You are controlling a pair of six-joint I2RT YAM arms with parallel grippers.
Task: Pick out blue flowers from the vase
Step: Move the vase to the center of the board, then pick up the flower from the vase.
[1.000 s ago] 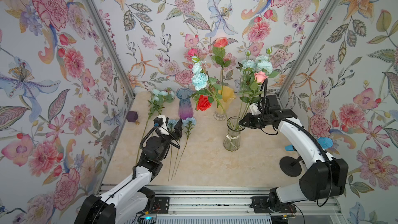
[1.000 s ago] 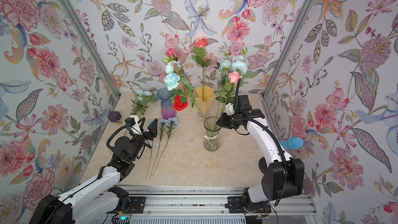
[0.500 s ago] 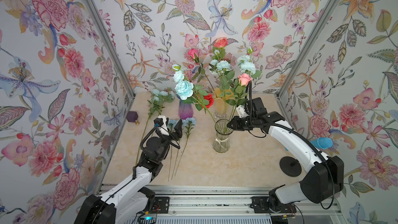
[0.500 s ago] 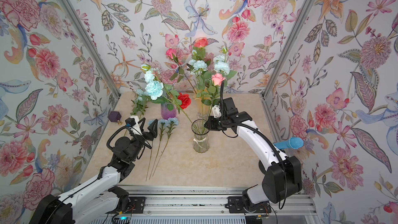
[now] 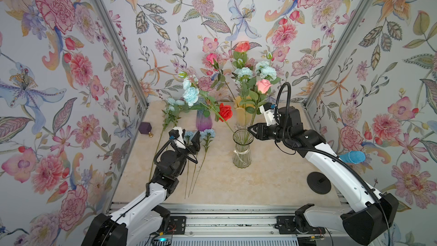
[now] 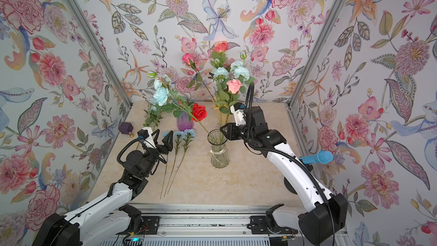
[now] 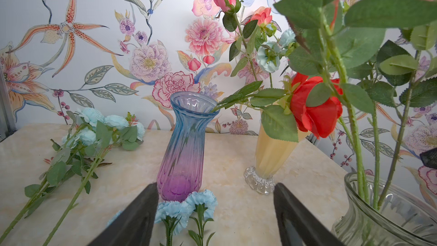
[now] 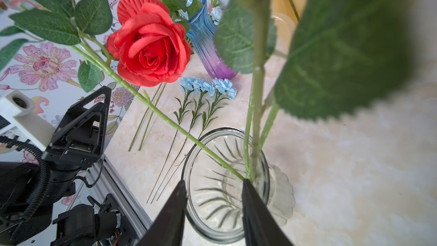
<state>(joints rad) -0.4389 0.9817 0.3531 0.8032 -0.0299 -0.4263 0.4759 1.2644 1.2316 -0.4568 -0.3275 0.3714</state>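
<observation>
A: The right gripper point(image 8: 212, 182) sits at the rim of the glass vase point(image 5: 241, 159), jaws parted, holding nothing. Some blue flowers point(image 5: 191, 94) stand inside, stems crossing the red rose point(image 5: 224, 111).
B: So a pull could drag the rose out or tip the vase?
A: Likely. The left gripper point(image 7: 215, 185), open and empty, hovers above loose blue blooms point(image 6: 186, 133) on the table point(image 5: 272, 181).

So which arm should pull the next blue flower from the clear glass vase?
Probably right: the right gripper is open beside the green stems at the clear glass vase rim; the left gripper hovers apart, over pale blue flowers lying flat.
</observation>
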